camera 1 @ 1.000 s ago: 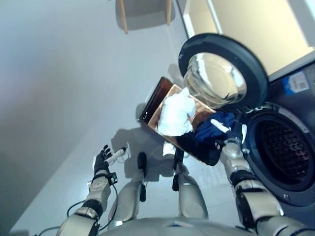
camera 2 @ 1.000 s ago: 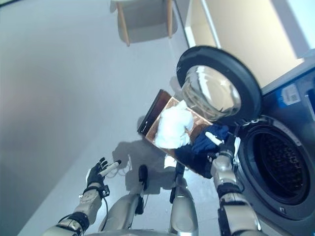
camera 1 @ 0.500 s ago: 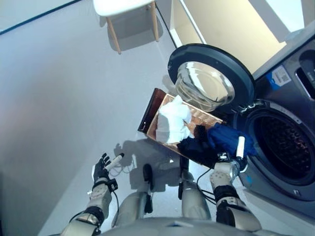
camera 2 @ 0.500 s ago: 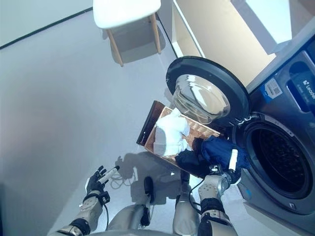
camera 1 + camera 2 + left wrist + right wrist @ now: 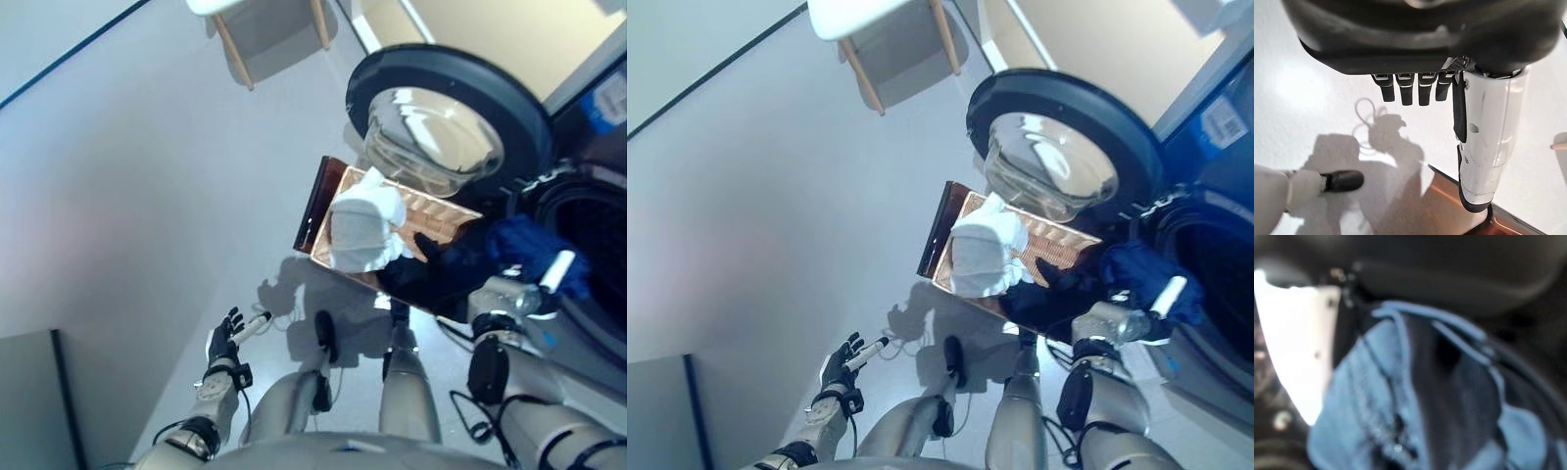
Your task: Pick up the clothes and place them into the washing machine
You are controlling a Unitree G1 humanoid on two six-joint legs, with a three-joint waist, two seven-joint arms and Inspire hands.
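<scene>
My right hand (image 5: 529,289) is shut on a blue garment (image 5: 524,245) and holds it at the rim of the washing machine's dark drum opening (image 5: 600,220). In the right wrist view the blue garment (image 5: 1400,396) bunches against the palm beside the white thumb cover (image 5: 1298,342). The wicker basket (image 5: 446,209) rests on the dark brown box (image 5: 315,201) and holds a white garment (image 5: 364,230) and a dark garment (image 5: 431,284) at its near end. My left hand (image 5: 227,343) hangs open and empty low at the left, over the floor.
The machine's round glass door (image 5: 441,122) stands open above the basket. A white chair with wooden legs (image 5: 257,34) stands at the far top. The brown box's corner (image 5: 1449,205) lies past my left hand in the left wrist view.
My right hand has carried the blue garment from the basket's right end across to the drum opening. The camera has shifted. The left hand stays idle.
</scene>
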